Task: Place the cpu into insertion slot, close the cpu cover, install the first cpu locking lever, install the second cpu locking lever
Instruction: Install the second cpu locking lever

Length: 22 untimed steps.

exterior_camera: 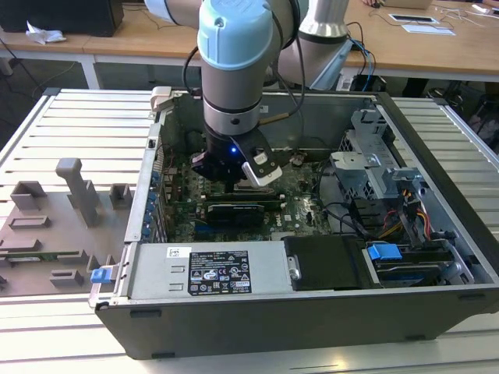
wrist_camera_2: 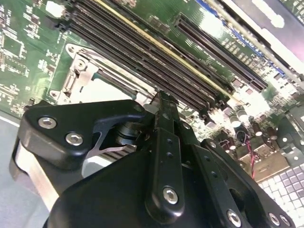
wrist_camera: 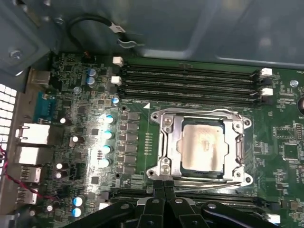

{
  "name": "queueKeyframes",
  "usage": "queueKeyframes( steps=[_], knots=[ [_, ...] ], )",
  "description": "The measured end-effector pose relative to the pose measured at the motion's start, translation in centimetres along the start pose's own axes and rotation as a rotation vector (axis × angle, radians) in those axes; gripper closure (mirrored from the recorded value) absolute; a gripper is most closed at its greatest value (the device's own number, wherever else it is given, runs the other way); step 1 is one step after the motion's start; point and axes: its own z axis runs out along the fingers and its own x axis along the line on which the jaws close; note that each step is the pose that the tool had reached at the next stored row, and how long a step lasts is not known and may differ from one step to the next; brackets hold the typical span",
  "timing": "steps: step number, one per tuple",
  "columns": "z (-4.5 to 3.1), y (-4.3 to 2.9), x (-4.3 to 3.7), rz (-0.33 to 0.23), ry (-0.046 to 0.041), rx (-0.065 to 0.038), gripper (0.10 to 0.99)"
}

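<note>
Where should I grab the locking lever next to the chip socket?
Probably pinch the thin lever across its rod, coming from above: it lies flat along the edge of the cover nearest the gripper, with memory slots close beside it.

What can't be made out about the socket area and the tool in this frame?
- Exterior view: the insertion slot is hidden behind the arm's wrist.
- First wrist view: the cpu sits under the closed cpu cover; the cover's near edge is partly hidden by the tool, so the levers' latching there cannot be judged.
- Second wrist view: the tool's body blocks most of the socket; the fingertips' meeting point is unclear.
</note>
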Motion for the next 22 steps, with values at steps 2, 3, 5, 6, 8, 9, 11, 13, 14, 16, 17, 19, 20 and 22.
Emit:
queueKeyframes(
  steps=[2, 3, 5, 6, 8, 9, 11, 13, 14, 16, 17, 19, 20, 22],
  knots=[
    [0.06, 0.01, 0.4, 0.0, 0.0001, 0.0, 0.98],
    [0.08, 0.04, 0.78, 0.0, 0.0001, 0.0, 0.98],
    [0.11, 0.07, 1.28, 0.0, 0.0, 0.0, 0.98],
    [0.12, 0.07, 1.42, 0.0, 0.0, 0.0, 0.98],
    [0.14, 0.09, 1.65, 0.0, 0.0, 0.0, 0.98],
    [0.15, 0.09, 1.73, 0.0, 0.0001, 0.0, 0.98],
    [0.17, 0.1, 1.95, 0.0, 0.0, 0.0, 0.98],
    [0.19, 0.11, 2.11, 0.0, 0.0, 0.0, 0.98],
    [0.19, 0.12, 2.18, 0.0, 0.0001, 0.0, 0.98],
    [0.2, 0.12, 2.24, 0.0, 0.0001, 0.0, 0.98],
    [0.2, 0.12, 2.25, 0.0, 0.0001, 0.0, 0.98],
    [0.19, 0.12, 2.26, 0.0, 0.0001, 0.0, 0.98],
    [0.14, 0.12, 2.26, 0.0, 0.0002, 0.0, 0.98],
    [-0.44, 0.23, 2.24, 0.0, 0.0, 0.0, 0.98]
  ],
)
